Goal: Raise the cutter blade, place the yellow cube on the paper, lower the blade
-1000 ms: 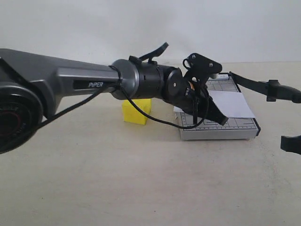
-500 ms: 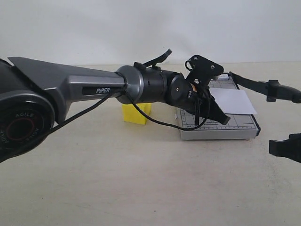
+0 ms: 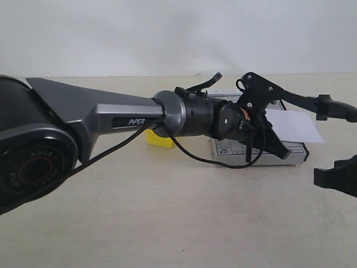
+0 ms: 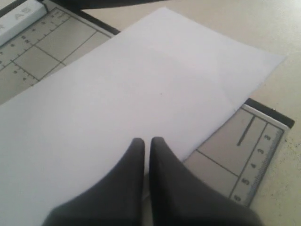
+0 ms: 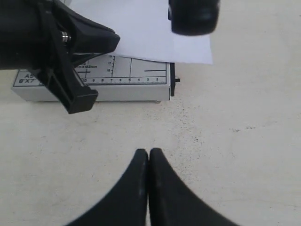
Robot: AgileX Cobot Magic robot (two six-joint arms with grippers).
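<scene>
The cutter blade (image 3: 312, 102) stands raised, its thick black handle (image 5: 194, 16) sticking out to the right past the board. The white paper (image 3: 298, 125) lies on the grey gridded board (image 3: 234, 152) and overhangs the board's right edge. My left gripper (image 4: 146, 141) is shut and low over the paper, with nothing seen between its fingers; the exterior view shows it (image 3: 281, 149) above the board's front right. The yellow cube (image 3: 159, 139) sits on the table left of the board, mostly hidden behind my left arm. My right gripper (image 5: 149, 153) is shut and empty over bare table in front of the board.
My left arm (image 3: 111, 120) stretches across the scene from the left and hides much of the board. The beige table (image 3: 184, 218) runs back to a white wall. My right gripper (image 3: 334, 177) shows at the right edge of the exterior view.
My left arm has reached further right across the board, and the paper has slid right so it now overhangs the board's edge. The right gripper shifted slightly.
</scene>
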